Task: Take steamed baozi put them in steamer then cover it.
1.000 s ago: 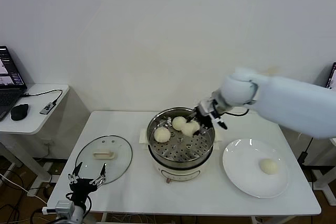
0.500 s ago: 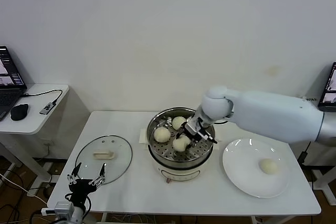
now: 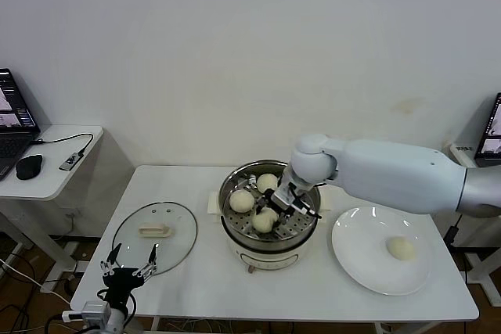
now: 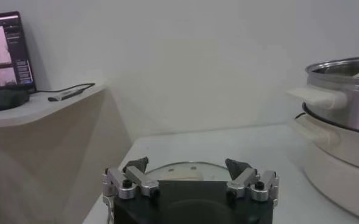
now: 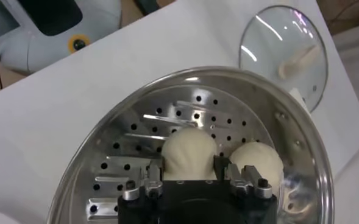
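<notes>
The steamer [image 3: 301, 231] stands mid-table with its perforated tray [image 5: 127, 140]. My right gripper [image 3: 272, 213] is inside the pot, opening around a baozi [image 5: 189, 153] that sits in the tray. Two more baozi [image 3: 241, 200] [image 3: 267, 182] lie in the tray; one shows beside that one in the right wrist view [image 5: 256, 159]. A fourth baozi [image 3: 401, 248] lies on the white plate [image 3: 356, 260] to the right. The cover [image 3: 154, 226], a glass lid with a cream handle, lies flat on the table to the left. My left gripper [image 3: 131, 259] hangs open at the table's front left edge, near the lid [image 4: 188, 168].
A side desk [image 3: 55, 162] with a laptop, a mouse and a cable stands to the left. A white wall is close behind the table. The steamer's side handle [image 4: 313, 97] sticks out toward the lid.
My right gripper has carried the baozi from above the right part of the pot down and to the left into the tray. The left arm has not moved.
</notes>
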